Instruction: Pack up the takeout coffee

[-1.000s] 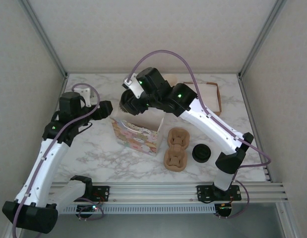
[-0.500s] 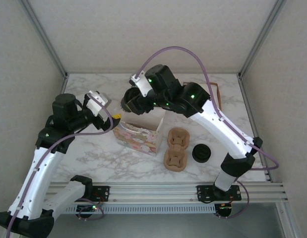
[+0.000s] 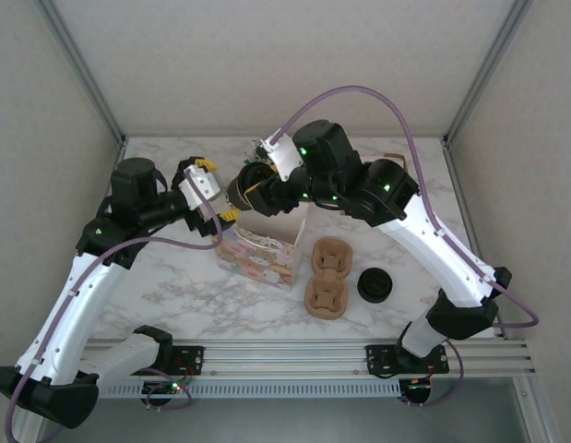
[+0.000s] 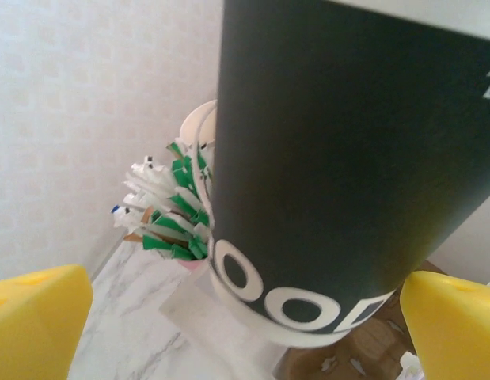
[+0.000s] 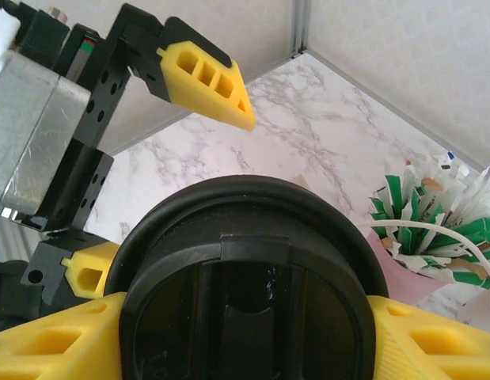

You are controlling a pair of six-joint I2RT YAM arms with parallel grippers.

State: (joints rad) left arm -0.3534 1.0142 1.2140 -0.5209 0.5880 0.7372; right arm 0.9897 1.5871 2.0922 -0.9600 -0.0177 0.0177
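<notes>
On the marble table point(image 3: 174, 277) the patterned bag point(image 3: 259, 251) stands open near the middle, and a two-cup pulp carrier lies bare just to its right. The coffee point(image 3: 241, 191) is off the table, hanging in the air over the bag's far left corner; I cannot tell whether it is upright or tilted. My right gripper point(image 5: 245, 336) is clamped on it near the black lid, with a yellow finger on each side. My left gripper point(image 3: 216, 189) is spread as wide as it goes. Its pads point(image 4: 39, 317) flank the cup's lower wall but stand apart from it. Behind the cup sits a bunch of green-and-white packets point(image 4: 169, 214). As I judge it, the lift is done. The cup is in neither the carrier nor the bag, so lowering it, letting go and any closing of the bag all remain.
</notes>
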